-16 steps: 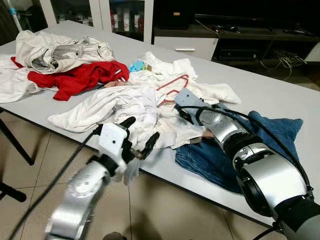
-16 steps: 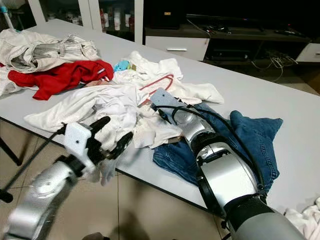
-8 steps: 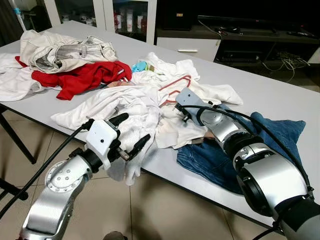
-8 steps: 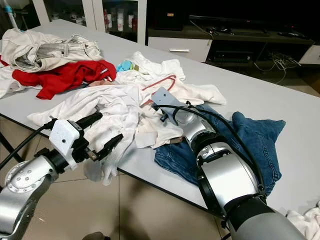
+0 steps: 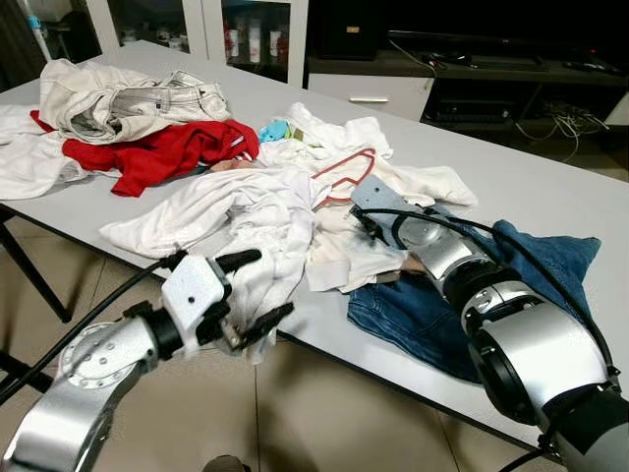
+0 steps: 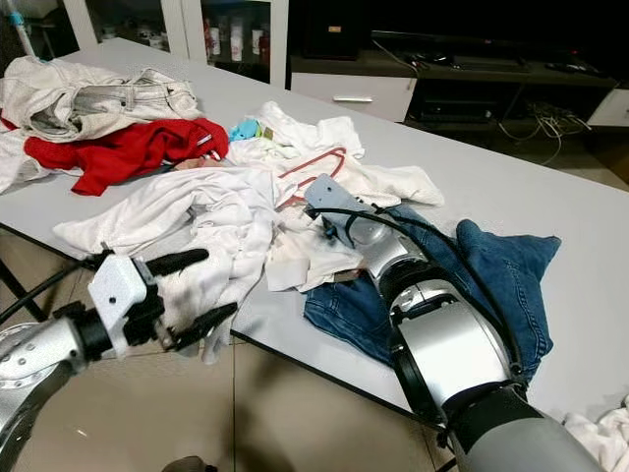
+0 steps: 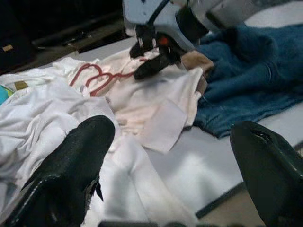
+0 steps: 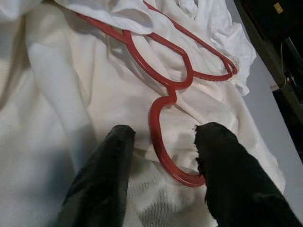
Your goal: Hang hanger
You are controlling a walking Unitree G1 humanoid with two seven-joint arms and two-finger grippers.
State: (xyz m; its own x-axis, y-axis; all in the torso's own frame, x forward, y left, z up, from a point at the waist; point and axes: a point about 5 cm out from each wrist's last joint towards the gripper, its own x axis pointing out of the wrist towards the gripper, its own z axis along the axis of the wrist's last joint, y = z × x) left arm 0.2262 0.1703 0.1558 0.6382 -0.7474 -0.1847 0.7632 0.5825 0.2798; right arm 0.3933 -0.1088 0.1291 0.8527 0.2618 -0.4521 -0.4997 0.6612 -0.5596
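Note:
A red hanger [image 5: 344,175] lies on a heap of white clothes [image 5: 251,202] in the middle of the grey table [image 5: 536,192]. My right gripper [image 8: 164,130] is open and low over the white cloth. Its two black fingers stand on either side of the hanger's hook [image 8: 163,142] without closing on it. My left gripper [image 5: 263,290] is open at the table's front edge, beside a white cloth that hangs over it. Nothing is between its fingers [image 7: 80,156].
Blue jeans [image 5: 531,270] lie under my right arm. A red garment [image 5: 162,152] and pale trousers [image 5: 128,98] sit at the far left. A dark TV unit [image 5: 491,69] stands beyond the table. Tiled floor [image 5: 324,413] and a table leg [image 5: 34,280] lie below.
My left gripper has dropped a little lower at the table's edge and stays open. The right gripper has barely shifted over the hanger's hook.

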